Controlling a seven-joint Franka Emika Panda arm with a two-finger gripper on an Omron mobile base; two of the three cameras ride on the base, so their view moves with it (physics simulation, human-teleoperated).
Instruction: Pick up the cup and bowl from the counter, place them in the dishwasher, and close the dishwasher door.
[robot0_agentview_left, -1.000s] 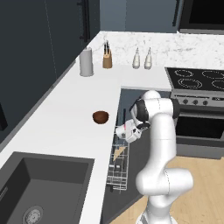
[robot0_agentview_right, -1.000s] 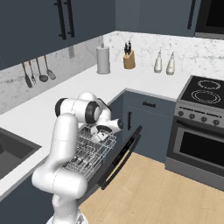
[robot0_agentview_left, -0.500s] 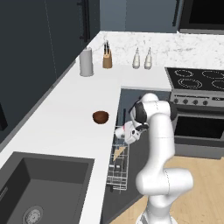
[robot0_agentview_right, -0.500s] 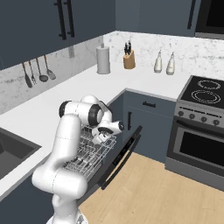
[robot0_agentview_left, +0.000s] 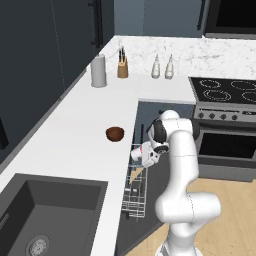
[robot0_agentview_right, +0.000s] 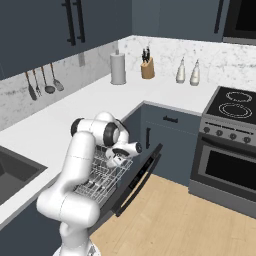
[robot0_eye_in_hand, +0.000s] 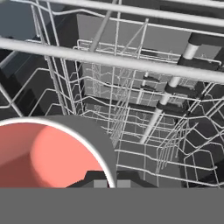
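Partly cropped cup (robot0_eye_in_hand: 52, 153) clenched in hand (robot0_agentview_left: 142, 156) over dishwasher rack (robot0_agentview_right: 97, 177); fingertips visible on either side of rim.

White cup (robot0_eye_in_hand: 48, 153) with a salmon-pink inside, glossy reddish-brown bowl (robot0_agentview_left: 115, 133) on plain white counter (robot0_agentview_left: 75, 145), white wire rack (robot0_eye_in_hand: 131, 100), dark grey dishwasher door (robot0_agentview_right: 142, 175)

The white counter (robot0_agentview_left: 75, 145) is carrying the dark brown bowl (robot0_agentview_left: 115, 133) near its front edge. Farther back a grey canister (robot0_agentview_left: 98, 71), a knife block (robot0_agentview_left: 122, 66) and two white shakers (robot0_agentview_left: 162, 67) are standing by the marbled backsplash. A dark sink (robot0_agentview_left: 47, 212) is sitting sunk into the counter's near end.
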